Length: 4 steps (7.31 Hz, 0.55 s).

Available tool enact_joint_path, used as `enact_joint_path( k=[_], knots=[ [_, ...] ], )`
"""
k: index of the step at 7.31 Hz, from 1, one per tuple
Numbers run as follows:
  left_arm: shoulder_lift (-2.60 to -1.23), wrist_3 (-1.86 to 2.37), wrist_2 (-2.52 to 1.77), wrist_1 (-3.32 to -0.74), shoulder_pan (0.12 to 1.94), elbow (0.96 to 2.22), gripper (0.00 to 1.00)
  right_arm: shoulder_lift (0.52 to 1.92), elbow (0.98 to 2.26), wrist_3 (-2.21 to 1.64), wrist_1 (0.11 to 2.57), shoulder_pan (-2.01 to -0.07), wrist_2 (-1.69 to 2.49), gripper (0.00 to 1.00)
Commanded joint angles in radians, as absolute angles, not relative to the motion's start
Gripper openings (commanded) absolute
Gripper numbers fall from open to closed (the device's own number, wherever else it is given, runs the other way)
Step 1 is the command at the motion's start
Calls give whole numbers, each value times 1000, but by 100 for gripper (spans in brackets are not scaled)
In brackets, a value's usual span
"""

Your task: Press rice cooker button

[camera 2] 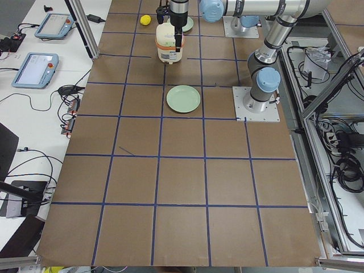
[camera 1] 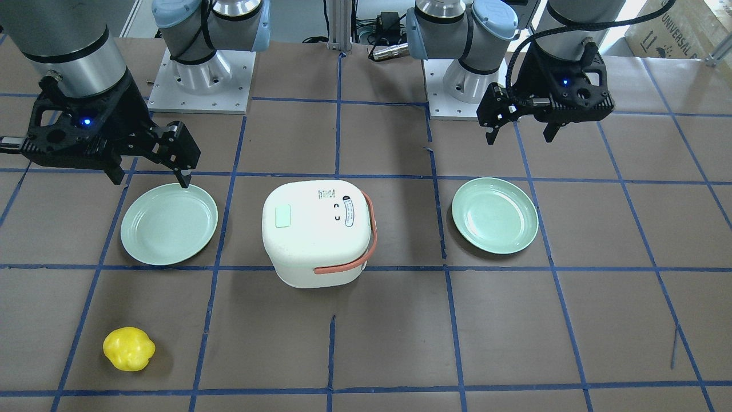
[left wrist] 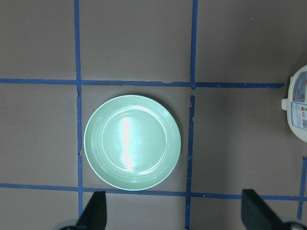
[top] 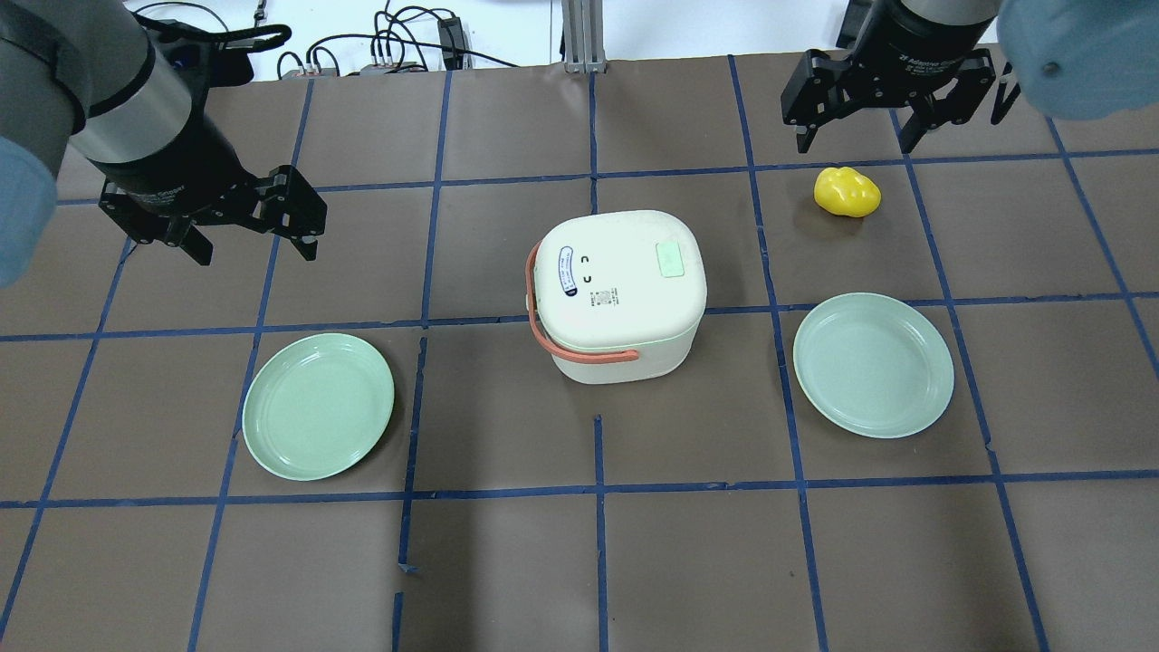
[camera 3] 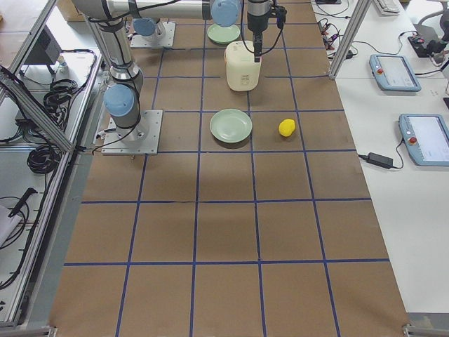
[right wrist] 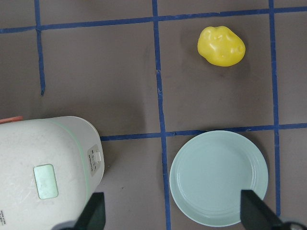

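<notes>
The white rice cooker [camera 1: 314,246] stands shut at the table's middle, its salmon-orange handle [camera 1: 370,240] lowered to one side. It also shows in the overhead view [top: 616,326]. A pale green button [top: 671,260] sits on the lid and also shows in the right wrist view [right wrist: 45,181]. My left gripper [top: 255,254] is open and empty, raised over the table to the cooker's left. My right gripper [top: 855,143] is open and empty, raised to the cooker's right. Neither gripper touches the cooker.
A green plate [top: 318,405] lies left of the cooker, below my left gripper [left wrist: 172,203]. A second green plate [top: 874,364] lies to the right. A yellow lumpy object [top: 847,191] lies beyond that plate. Blue tape lines grid the brown table.
</notes>
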<state>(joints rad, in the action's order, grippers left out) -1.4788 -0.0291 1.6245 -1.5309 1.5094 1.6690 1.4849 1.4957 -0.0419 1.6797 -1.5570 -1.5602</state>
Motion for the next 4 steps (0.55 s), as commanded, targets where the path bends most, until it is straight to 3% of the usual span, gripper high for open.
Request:
enact_joint_path(
  k=[1, 4],
  knots=[
    [-1479, -29, 1624, -1531, 1509, 1669, 100, 1485, 1496, -40, 1680, -1557, -1562, 99],
    [-1479, -29, 1624, -1531, 1509, 1670, 100, 1485, 1496, -40, 1678, -1557, -1555, 99]
  ],
)
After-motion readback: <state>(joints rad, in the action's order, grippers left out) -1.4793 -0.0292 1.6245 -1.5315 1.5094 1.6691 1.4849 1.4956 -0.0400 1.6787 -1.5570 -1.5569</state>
